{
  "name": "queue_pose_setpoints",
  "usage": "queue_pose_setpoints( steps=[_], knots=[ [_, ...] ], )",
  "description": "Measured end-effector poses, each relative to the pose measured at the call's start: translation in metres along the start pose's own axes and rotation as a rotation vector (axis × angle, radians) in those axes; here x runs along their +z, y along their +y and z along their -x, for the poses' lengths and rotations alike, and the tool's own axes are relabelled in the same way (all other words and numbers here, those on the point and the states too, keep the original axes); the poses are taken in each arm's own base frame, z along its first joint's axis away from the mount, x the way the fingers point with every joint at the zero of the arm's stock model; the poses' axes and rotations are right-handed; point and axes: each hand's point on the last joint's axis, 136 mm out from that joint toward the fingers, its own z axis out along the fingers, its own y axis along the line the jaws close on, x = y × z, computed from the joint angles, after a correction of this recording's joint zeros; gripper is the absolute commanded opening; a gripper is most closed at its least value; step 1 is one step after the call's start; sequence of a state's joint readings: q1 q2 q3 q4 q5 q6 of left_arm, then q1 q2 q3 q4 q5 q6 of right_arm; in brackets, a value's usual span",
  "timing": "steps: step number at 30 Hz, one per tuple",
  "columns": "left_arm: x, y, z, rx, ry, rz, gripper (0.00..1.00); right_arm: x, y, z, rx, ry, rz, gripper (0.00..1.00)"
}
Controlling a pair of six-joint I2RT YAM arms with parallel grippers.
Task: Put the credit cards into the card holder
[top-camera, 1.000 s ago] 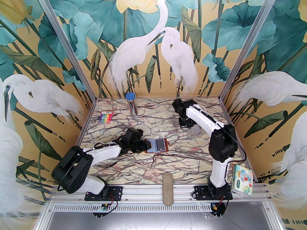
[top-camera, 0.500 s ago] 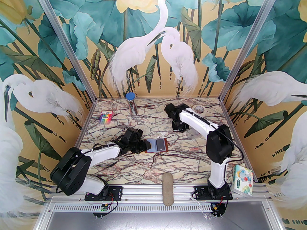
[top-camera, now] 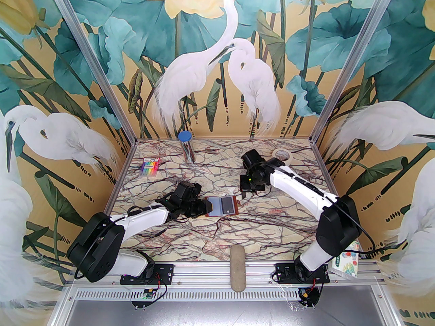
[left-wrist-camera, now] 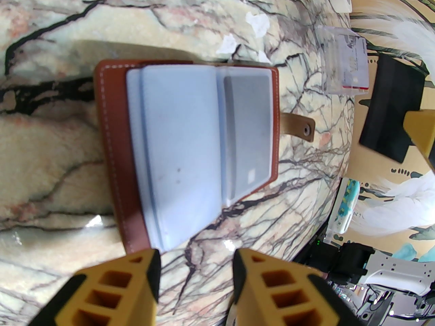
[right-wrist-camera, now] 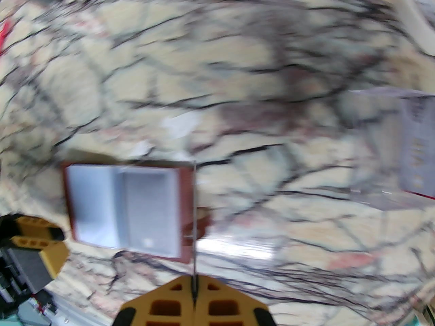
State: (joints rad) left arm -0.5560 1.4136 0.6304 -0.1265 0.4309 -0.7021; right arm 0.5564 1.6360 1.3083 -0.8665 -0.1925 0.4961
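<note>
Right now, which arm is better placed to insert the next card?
Right. The right jaws are shut on a dark card, held beyond the tab side of the open card holder. The left jaws stand open and empty at its edge.

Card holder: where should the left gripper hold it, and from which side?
Probably the bare leather margin of the card holder, approached low from the left gripper's side: it lies flat and open, and there the cover projects beyond the clear sleeves.

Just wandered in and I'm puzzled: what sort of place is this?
Probably a robot test booth: a left arm and right arm bolted to an aluminium rail, a marble-patterned tabletop walled by heron mural panels, and props like a card holder.
</note>
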Motion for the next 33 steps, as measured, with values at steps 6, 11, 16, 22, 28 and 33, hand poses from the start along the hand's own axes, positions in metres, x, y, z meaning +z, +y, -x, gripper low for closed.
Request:
queue_pose_setpoints(
  steps=[6, 11, 16, 22, 28, 33],
  knots=[
    [-0.004, -0.009, 0.006, 0.040, 0.003, 0.000, 0.33, 0.020, 0.031, -0.009, -0.034, 0.062, 0.210, 0.00],
    [-0.007, -0.028, 0.022, 0.095, -0.017, -0.018, 0.23, 0.033, 0.050, -0.008, -0.048, 0.085, 0.327, 0.00],
    [0.008, -0.024, 0.027, 0.092, 0.009, 0.000, 0.22, 0.044, 0.053, -0.012, -0.051, 0.101, 0.371, 0.00],
    [0.017, -0.014, 0.023, 0.077, 0.036, 0.025, 0.22, 0.054, 0.043, -0.025, -0.050, 0.116, 0.358, 0.00],
    [0.026, -0.004, 0.020, 0.062, 0.057, 0.052, 0.21, 0.059, 0.041, -0.028, -0.052, 0.111, 0.362, 0.00],
    [0.026, 0.002, 0.021, 0.059, 0.045, 0.076, 0.21, 0.059, 0.044, -0.025, -0.061, 0.098, 0.381, 0.00]
  ],
)
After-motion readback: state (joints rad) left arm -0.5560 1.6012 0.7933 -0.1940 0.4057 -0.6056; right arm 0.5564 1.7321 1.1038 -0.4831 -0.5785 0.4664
